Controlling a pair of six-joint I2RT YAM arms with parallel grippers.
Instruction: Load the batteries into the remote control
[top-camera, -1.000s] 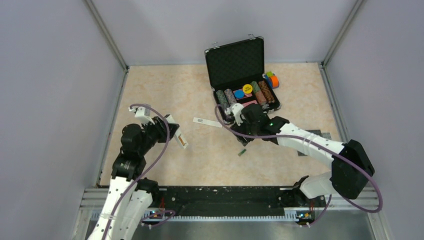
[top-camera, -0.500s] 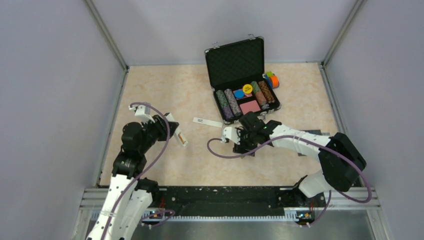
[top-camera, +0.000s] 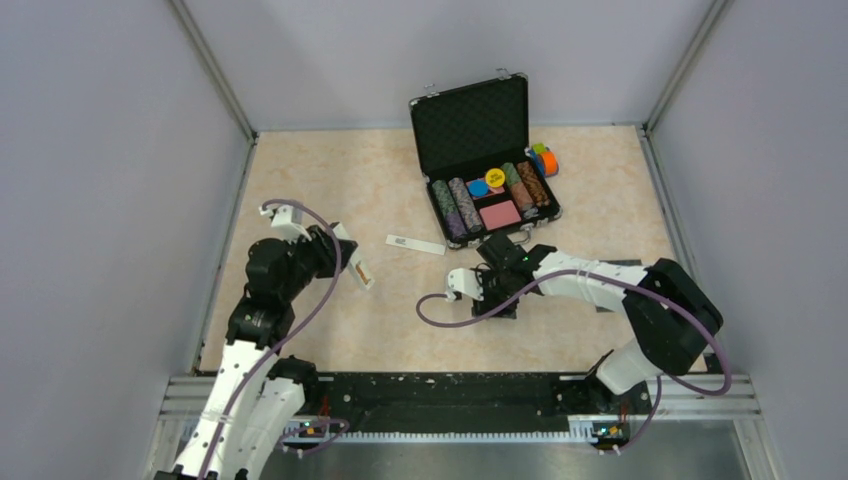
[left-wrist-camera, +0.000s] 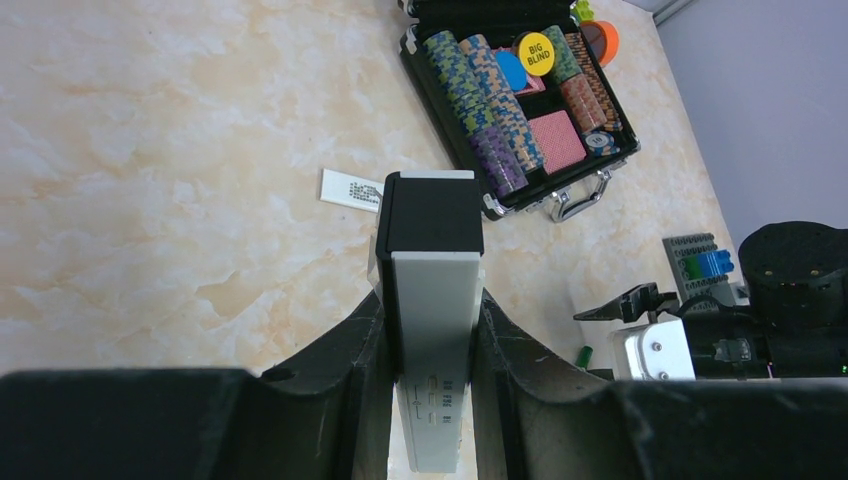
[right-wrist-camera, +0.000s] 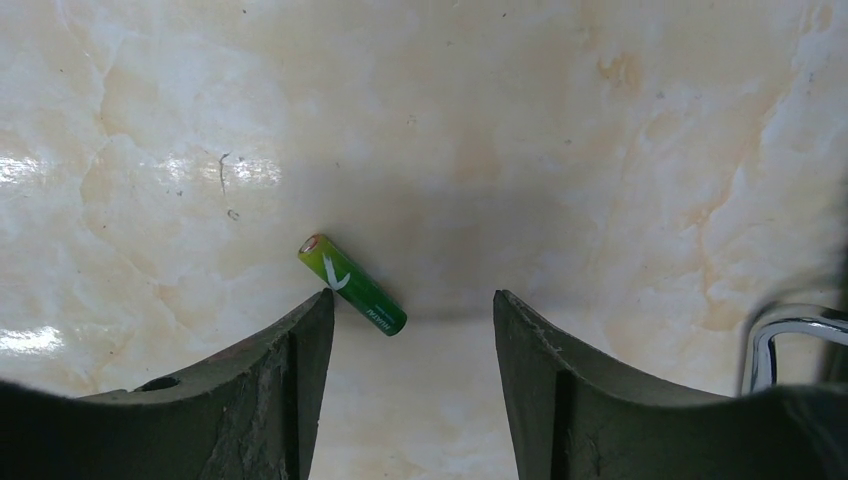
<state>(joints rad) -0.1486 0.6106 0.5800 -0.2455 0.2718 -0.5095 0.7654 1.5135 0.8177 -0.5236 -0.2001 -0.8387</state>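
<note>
My left gripper (left-wrist-camera: 428, 300) is shut on the remote control (left-wrist-camera: 432, 330), a white bar with a black far end, and holds it above the table at the left (top-camera: 358, 270). A brownish-red patch shows on it in the top view; I cannot tell if that is a battery. The green battery (right-wrist-camera: 352, 284) lies on the table, its near end just beyond my right gripper's left fingertip (right-wrist-camera: 318, 310). My right gripper (right-wrist-camera: 412, 305) is open and empty, pointing down at mid-table (top-camera: 500, 302). The battery also shows in the left wrist view (left-wrist-camera: 584, 356).
A thin white strip with dark print (top-camera: 415, 244) lies flat between the arms. An open black case (top-camera: 470, 125) with rows of poker chips stands behind the right gripper, its metal handle (right-wrist-camera: 795, 330) close by. A grey brick baseplate (left-wrist-camera: 697, 262) lies to the right.
My right gripper has swung away from the case toward me and down over the green battery. My left gripper, still holding the remote, has shifted slightly.
</note>
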